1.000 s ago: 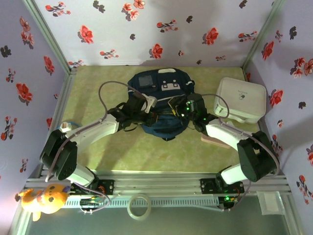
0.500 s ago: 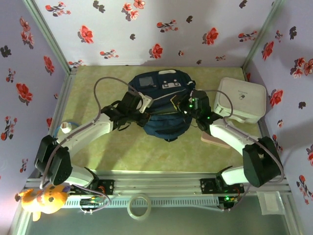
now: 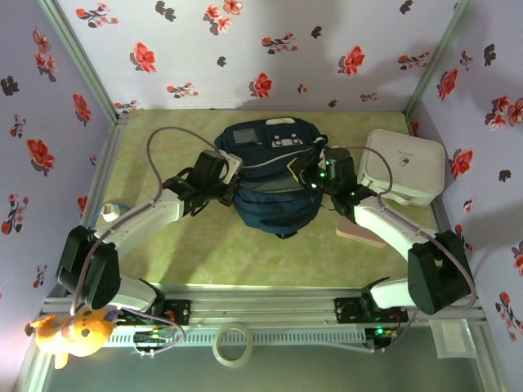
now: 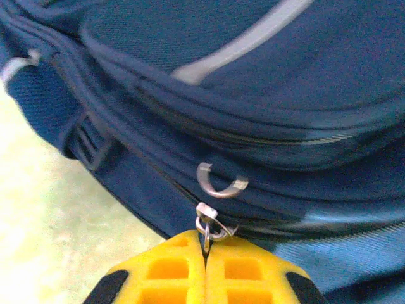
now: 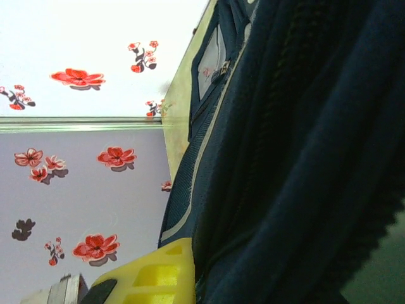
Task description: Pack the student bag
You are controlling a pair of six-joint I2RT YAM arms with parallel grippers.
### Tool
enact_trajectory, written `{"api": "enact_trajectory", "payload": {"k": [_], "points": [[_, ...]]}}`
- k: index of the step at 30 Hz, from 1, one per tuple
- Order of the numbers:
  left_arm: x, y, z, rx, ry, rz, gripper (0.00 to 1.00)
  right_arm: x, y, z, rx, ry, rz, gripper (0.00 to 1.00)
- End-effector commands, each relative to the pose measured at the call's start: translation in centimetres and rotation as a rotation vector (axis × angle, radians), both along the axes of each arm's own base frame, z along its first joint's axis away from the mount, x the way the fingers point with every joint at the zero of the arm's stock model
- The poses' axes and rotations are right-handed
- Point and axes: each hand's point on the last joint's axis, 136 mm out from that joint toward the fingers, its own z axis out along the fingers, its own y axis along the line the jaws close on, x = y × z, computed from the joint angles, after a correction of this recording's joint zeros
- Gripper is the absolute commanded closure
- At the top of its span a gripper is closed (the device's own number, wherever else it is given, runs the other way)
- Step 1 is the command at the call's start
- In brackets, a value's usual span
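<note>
At student bag (image 4: 304, 95): left fingers (image 4: 171, 272) pinch zipper pull (image 4: 207, 225); right fingers (image 5: 158, 275) touch it.

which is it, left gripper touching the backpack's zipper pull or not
Touching. Left wrist view: the left gripper is shut on the metal zipper pull at the backpack's seam.
</note>
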Motion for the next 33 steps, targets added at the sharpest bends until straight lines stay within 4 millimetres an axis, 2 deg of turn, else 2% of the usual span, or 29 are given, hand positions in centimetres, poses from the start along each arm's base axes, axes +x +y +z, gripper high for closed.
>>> {"api": "enact_trajectory", "payload": {"k": [1, 5, 10, 17, 21, 25, 33], "points": [[4.7, 4.3, 0.9, 0.022, -0.158, 0.180, 1.00, 1.9, -1.4, 3.4, -0.036, -0.129, -0.031, 0.87], [7.2, 5.5, 1.2, 0.000, -0.227, 0.217, 1.00, 2.0, -0.9, 3.6, -0.037, -0.139, 0.003, 0.87], [9.6, 6.1, 0.4, 0.010, -0.240, 0.214, 1.00, 2.5, 0.0, 3.1, -0.039, -0.130, 0.052, 0.87], [11.4, 5.6, 0.0, -0.062, -0.235, 0.159, 1.00, 3.1, 1.4, 2.3, -0.022, -0.114, 0.124, 0.89], [10.8, 5.2, -0.3, -0.031, -0.224, 0.042, 1.00, 2.8, 1.2, 3.1, -0.020, -0.133, 0.139, 0.89], [9.7, 4.9, -1.3, -0.009, -0.135, -0.088, 1.00, 2.4, 0.6, 4.2, -0.022, -0.157, 0.156, 0.89], [7.9, 5.7, -3.2, 0.086, -0.018, -0.209, 1.00, 1.0, 0.4, 6.1, -0.044, -0.214, 0.240, 0.88]]}}
